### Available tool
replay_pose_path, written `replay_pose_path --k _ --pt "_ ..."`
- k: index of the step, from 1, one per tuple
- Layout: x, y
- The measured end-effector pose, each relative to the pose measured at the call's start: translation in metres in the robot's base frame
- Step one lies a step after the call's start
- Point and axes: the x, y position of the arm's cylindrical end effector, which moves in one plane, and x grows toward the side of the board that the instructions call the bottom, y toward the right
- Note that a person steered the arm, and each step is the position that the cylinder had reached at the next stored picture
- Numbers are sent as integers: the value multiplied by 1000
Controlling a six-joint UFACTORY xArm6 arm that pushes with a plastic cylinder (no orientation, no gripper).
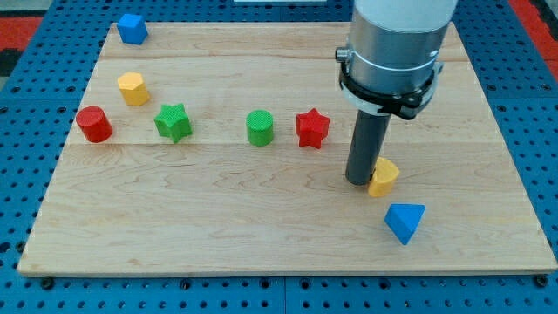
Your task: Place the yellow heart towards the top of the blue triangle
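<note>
Tip: my tip (pixel 360 180) touches the yellow heart's (pixel 383 177) left side; no fingers, nothing held.
Heart: just above-left of blue triangle (pixel 405 221), apart.
Nearby: red star (pixel 312 128), green cylinder (pixel 260 127) on counter (pixel 218 218), well left.

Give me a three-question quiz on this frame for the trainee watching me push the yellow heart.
1. True or false: my tip is beside the yellow heart, on its left in the view.
2. Which block lies nearest the yellow heart: A) red star, B) blue triangle, C) green cylinder?
3. Fill in: the blue cube sits at the board's top ____ corner in the view.

Key: 1 true; 2 B; 3 left.
</note>
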Motion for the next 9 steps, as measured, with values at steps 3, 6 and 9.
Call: replay_pose_path --k 3,6,9 --pt "7 -16" --pt "4 -302" --pt "-111 -312"
